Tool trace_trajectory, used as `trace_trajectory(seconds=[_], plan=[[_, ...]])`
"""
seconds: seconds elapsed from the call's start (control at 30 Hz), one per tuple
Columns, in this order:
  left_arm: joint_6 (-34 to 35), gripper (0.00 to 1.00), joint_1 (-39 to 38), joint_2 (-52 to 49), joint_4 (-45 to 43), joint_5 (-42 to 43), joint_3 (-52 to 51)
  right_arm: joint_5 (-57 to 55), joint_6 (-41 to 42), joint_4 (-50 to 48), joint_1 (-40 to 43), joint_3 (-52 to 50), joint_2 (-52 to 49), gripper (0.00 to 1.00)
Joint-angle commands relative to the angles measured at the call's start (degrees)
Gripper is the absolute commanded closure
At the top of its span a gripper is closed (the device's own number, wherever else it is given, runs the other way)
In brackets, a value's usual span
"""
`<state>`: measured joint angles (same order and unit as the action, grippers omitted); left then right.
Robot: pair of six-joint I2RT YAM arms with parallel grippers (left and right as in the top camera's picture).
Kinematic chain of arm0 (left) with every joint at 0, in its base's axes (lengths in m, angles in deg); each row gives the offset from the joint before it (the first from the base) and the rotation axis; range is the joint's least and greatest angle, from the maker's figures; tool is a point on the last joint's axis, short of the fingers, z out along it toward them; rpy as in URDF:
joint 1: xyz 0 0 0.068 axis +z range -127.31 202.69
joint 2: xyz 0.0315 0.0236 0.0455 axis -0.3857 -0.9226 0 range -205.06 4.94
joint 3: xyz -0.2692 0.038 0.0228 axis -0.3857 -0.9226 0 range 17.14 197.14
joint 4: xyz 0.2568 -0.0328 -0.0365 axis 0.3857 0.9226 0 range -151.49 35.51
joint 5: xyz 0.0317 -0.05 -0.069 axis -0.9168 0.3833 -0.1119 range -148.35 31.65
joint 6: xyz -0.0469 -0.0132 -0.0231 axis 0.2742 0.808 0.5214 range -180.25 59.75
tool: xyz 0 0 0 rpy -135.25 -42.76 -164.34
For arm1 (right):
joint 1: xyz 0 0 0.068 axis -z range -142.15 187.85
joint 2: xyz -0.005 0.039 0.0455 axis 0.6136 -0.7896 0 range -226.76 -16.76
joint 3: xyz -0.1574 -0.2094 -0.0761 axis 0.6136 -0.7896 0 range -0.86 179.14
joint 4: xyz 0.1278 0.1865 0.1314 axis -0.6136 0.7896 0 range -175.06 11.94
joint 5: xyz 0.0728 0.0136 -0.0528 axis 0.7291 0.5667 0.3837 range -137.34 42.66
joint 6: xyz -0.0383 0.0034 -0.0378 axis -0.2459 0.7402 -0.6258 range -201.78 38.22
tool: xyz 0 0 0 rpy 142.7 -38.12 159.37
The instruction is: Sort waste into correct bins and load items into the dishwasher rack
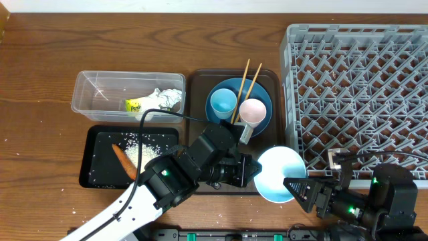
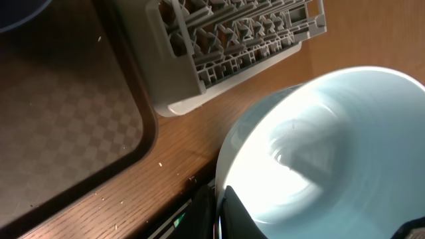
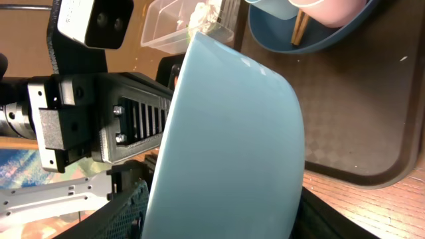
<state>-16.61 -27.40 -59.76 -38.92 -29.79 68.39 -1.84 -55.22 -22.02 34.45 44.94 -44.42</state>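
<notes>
Overhead: step in hand looks like a handover of the light blue bowl (image 1: 277, 175), which hangs tilted at approx 5 o'clock of the table, just off the brown tray's (image 1: 198, 107) corner and beside the near-left corner of the dishwasher rack (image 1: 361, 87). L gripper (image 1: 251, 171) sits at the bowl's 9 o'clock, clamped tight on its rim; the L wrist view shows a finger hooked over the edge w/ the bowl's inside facing the cam. R gripper (image 1: 297, 189) is at the bowl's 4 o'clock, jaws apart and astride the wall; the R wrist view has the bowl's outside filling the gap between its fingers, but can't tell whether the pads press yet. Judgement: sorting seems mostly done, as tissue and wrapper lie in the clear tub (image 1: 90, 100) at 10 o'clock; loading has barely begun, since no dish shows in the rack. Next move prob. needs R to pinch firm before L lets go, then carry toward 2 o'clock and seat the bowl between pegs. Risk: slick, curved wall may slip if L releases early.
</notes>
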Motion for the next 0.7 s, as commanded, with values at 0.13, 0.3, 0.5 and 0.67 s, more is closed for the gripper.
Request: trace_trajectory(seconds=[0.13,0.3,0.5,0.67], plan=[[-0.3,0.78,-0.1,0.7,-0.2,0.4,0.0,-3.6,0.2,0.0,0.3,0.2,-0.3,0.4],[-0.3,0.76,-0.1,0.7,-0.2,0.4,0.0,-5.2,0.2,-0.1,0.3,0.2,-0.3,0.43],[-0.3,0.94,-0.1,0.7,-0.5,0.4,0.0,-5.0,0.2,0.0,0.3,0.2,-0.3,0.41],[-0.3,0.94,-0.1,0.7,-1.5,0.4,0.0,-5.0,0.2,0.7,0.3,0.2,-0.3,0.37]])
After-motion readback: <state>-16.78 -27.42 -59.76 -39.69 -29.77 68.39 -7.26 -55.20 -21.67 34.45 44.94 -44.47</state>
